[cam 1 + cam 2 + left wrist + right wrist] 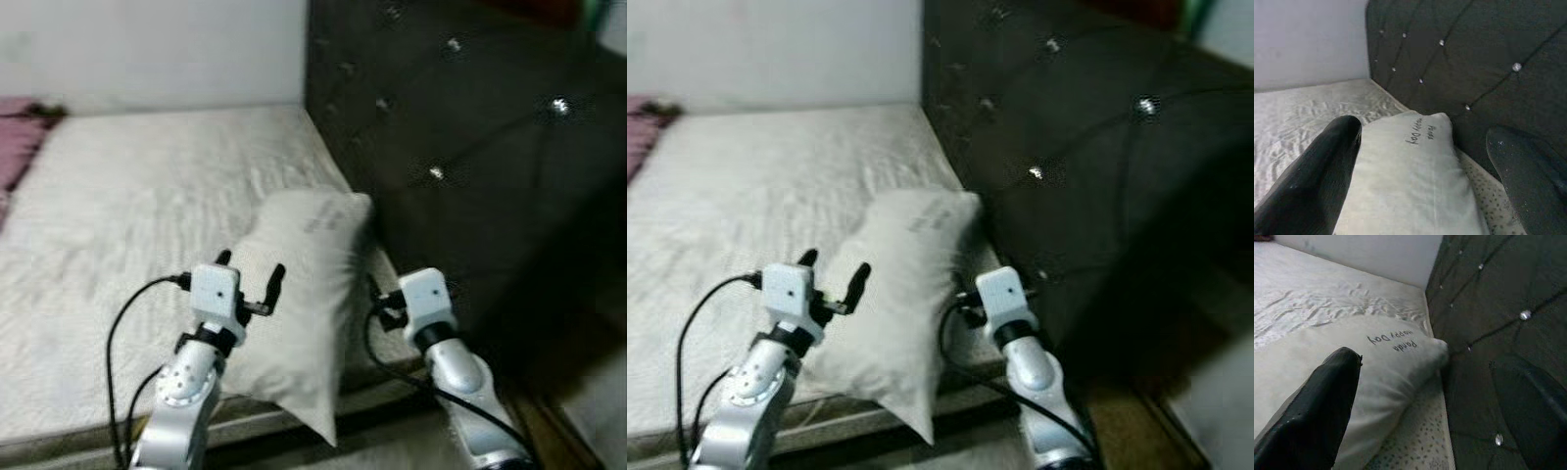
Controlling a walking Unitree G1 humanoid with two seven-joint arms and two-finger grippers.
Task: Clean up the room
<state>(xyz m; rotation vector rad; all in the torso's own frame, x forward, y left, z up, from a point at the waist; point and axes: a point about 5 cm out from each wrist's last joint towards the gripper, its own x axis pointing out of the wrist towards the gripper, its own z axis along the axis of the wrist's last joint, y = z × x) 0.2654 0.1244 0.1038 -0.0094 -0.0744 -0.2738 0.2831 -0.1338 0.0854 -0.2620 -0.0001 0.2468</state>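
A cream pillow (304, 304) with small printed writing lies on the bed beside the dark headboard, its near corner hanging over the bed's front edge. My left gripper (251, 271) is open above the pillow's left side, and the pillow (1410, 166) lies ahead between its fingers. My right gripper (1425, 396) is open at the pillow's right side, in the gap between pillow and headboard. One of its fingers (1317, 406) is over the pillow (1376, 357). Neither gripper holds anything.
A dark tufted headboard (470, 147) with shiny buttons stands close on the right. The white wrinkled sheet (127, 215) covers the bed to the left. A pink blanket (15, 137) lies at the far left corner. The wall (147, 49) is behind, and floor (598, 401) shows lower right.
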